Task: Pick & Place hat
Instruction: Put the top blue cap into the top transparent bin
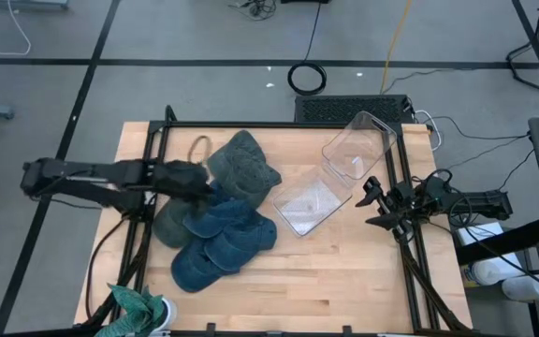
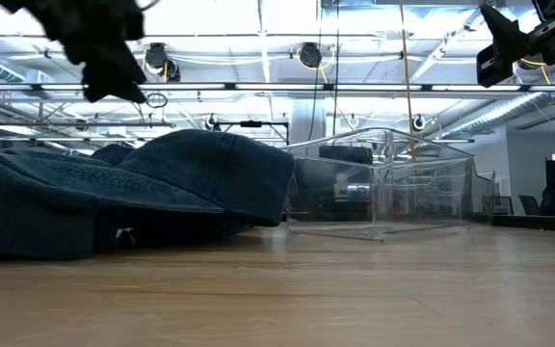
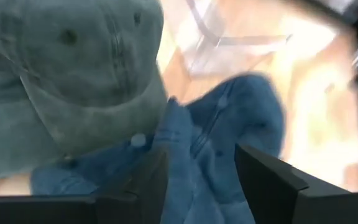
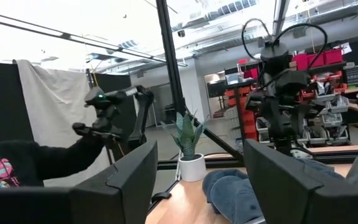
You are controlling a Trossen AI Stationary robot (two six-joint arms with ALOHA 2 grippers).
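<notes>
Entry: my left gripper, fingers apart over the blue hat, pick step; next I'd lower and close.

Hat pile fills the left-centre of the tabletop, left pincer hanging right over it. Clear box lies tipped toward the far right, just beside the pile, narrow gap between them. Right pincer sits at the right edge, near the box. Near strip and near-right corner are bare wood. Potted plant blocks the near-left corner.
</notes>
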